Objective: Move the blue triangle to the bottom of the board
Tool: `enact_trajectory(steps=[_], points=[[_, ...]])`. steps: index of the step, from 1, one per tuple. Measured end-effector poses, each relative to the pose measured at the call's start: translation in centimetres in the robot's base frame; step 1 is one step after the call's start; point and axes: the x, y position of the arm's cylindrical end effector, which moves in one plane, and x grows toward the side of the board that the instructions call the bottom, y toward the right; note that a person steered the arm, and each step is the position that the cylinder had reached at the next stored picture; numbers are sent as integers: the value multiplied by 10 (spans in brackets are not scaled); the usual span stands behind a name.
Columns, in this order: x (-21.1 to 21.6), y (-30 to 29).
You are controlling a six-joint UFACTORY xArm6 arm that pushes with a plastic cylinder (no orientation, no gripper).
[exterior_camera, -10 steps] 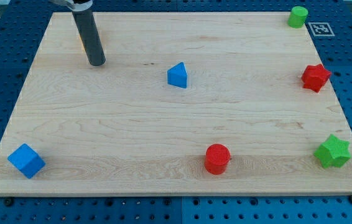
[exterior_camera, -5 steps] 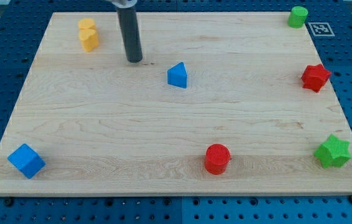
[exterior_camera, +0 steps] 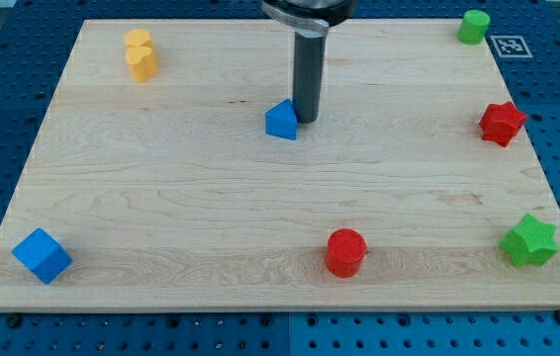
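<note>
The blue triangle (exterior_camera: 280, 120) lies a little above the middle of the wooden board (exterior_camera: 161, 198). My dark rod comes down from the view's top, and my tip (exterior_camera: 306, 118) stands right beside the triangle's right edge, touching it or very nearly so.
A yellow block (exterior_camera: 140, 53) sits at the top left, a blue cube (exterior_camera: 42, 254) at the bottom left. A red cylinder (exterior_camera: 345, 251) is near the bottom edge. A green cylinder (exterior_camera: 474, 26), a red star (exterior_camera: 502, 123) and a green star (exterior_camera: 529, 240) line the right side.
My tip has swept from the top left across to the right and now stands against the blue triangle's right side. The triangle has barely moved, if at all.
</note>
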Motion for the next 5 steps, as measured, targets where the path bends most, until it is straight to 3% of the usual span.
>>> enact_trajectory(steps=[3,5], points=[[15,-57],[22,-59]])
